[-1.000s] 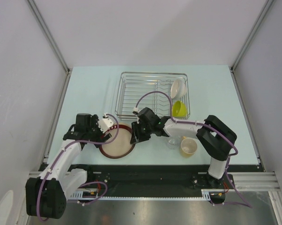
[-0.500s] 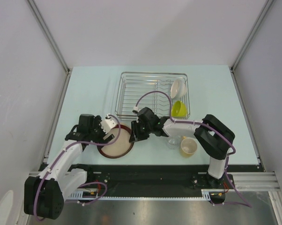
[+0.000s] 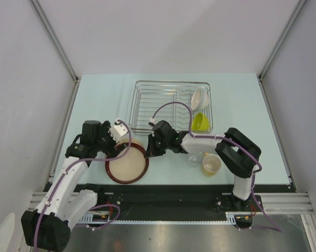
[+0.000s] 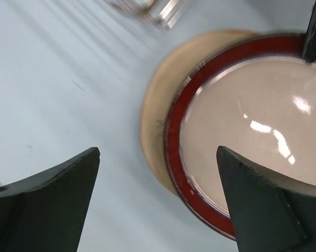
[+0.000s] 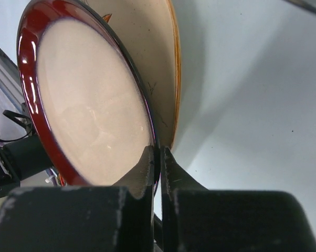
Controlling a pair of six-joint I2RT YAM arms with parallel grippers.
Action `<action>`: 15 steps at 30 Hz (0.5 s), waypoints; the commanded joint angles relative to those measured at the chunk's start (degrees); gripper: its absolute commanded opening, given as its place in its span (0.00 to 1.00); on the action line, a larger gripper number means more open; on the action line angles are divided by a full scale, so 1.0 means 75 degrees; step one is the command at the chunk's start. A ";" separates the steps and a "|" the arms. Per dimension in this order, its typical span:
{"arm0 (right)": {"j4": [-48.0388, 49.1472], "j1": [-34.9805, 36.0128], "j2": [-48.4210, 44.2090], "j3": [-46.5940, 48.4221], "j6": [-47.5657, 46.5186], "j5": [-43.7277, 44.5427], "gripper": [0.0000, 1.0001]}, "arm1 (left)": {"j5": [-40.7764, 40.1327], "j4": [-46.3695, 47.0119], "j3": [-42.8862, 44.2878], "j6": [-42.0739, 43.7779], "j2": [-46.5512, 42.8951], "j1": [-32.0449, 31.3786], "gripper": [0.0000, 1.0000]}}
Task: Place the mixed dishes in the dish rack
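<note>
The dark-red-rimmed beige plate [image 3: 127, 164] lies at the near left, over the beige leaf-pattern plate [image 3: 135, 142], which peeks out behind it. My right gripper [image 3: 149, 152] is shut on the red-rimmed plate's right rim [image 5: 90, 105] and tilts it up off the leaf plate [image 5: 160, 58]. My left gripper [image 3: 116, 140] is open and empty above the plates' left edges [image 4: 242, 136]. The silver dish rack [image 3: 158, 105] holds the white bowl [image 3: 199, 97] and a bright yellow cup [image 3: 201, 122]. The clear glass [image 3: 193, 159] and a pale yellowish cup [image 3: 211, 164] stand on the table.
The rack's near left corner [image 4: 160, 8] shows at the top of the left wrist view. The right arm stretches across the table in front of the rack. Grey walls enclose the table on three sides.
The red-rimmed plate has come up and slid toward the near left, uncovering the leaf plate's far edge. My left gripper has risen higher above the table.
</note>
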 commanded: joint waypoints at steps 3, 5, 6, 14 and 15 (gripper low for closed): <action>-0.0661 0.0022 -0.0292 0.0055 -0.0719 0.0784 0.00 | 0.0262 -0.0787 0.1464 -0.0103 -0.0426 -0.0032 0.99; -0.0860 -0.0001 -0.0409 0.0055 -0.0813 0.0936 0.00 | 0.0133 -0.0904 0.1489 -0.0009 -0.0461 -0.0021 0.99; -0.0919 -0.0025 -0.0433 0.0055 -0.0836 0.0972 0.00 | 0.0098 -0.0951 0.1408 0.0142 -0.0473 -0.0020 0.99; -0.1669 -0.0142 -0.0889 0.0055 -0.1176 0.1476 0.00 | -0.0243 -0.0929 0.0248 0.1221 -0.0836 0.0669 0.99; -0.1727 -0.0177 -0.0936 0.0055 -0.1200 0.1488 0.00 | -0.0173 -0.0905 0.0177 0.1268 -0.0813 0.0799 0.99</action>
